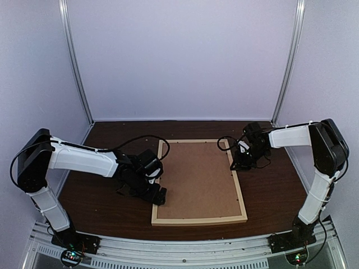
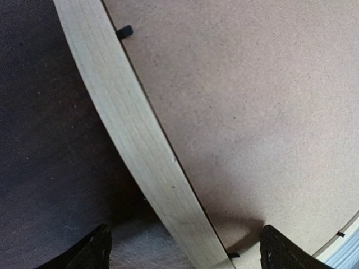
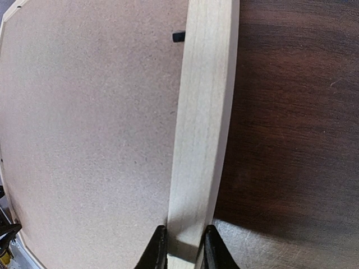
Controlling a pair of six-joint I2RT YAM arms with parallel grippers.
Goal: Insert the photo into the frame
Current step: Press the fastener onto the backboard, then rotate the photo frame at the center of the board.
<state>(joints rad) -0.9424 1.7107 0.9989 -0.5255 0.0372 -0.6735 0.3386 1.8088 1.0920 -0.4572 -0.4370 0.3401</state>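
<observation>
– Well, where does everything lie?

– On the dark table point(image 1: 269, 196), the frame point(image 1: 199, 221) lies flat in the middle, back side up. A brown backing board point(image 1: 196, 179) fills its opening. The photo I cannot see at all. It may be under that board, but nothing here shows it.

– How would you expect the frame to handle?

– Light and stiff, I'd judge: thin pale wood rails, smooth on top and easy to pinch across. With a hold on one rail only it could swing or twist, so a hold on each side rail looks safest. The board seems rigid too, but it may slide loose if the frame tips.

– And the arms?

– The left arm point(image 1: 84, 159) reaches in low from the left, wrist bent down over the left rail towards the near corner. The right arm point(image 1: 291, 136) folds at the elbow and comes in from the right to the right rail, towards the far corner.

– The pincers?

– The left pincer point(image 2: 188, 249) stands wide apart, one finger out over the table and the other over the board, with the rail between them untouched. The right pincer point(image 3: 182, 246) is clamped on the right rail, a finger against each side.

– Anything smaller?

– Little black clips point(image 2: 124, 31) line the inner edge beside the board. I'd guess they are stiff and fiddly to turn.
</observation>
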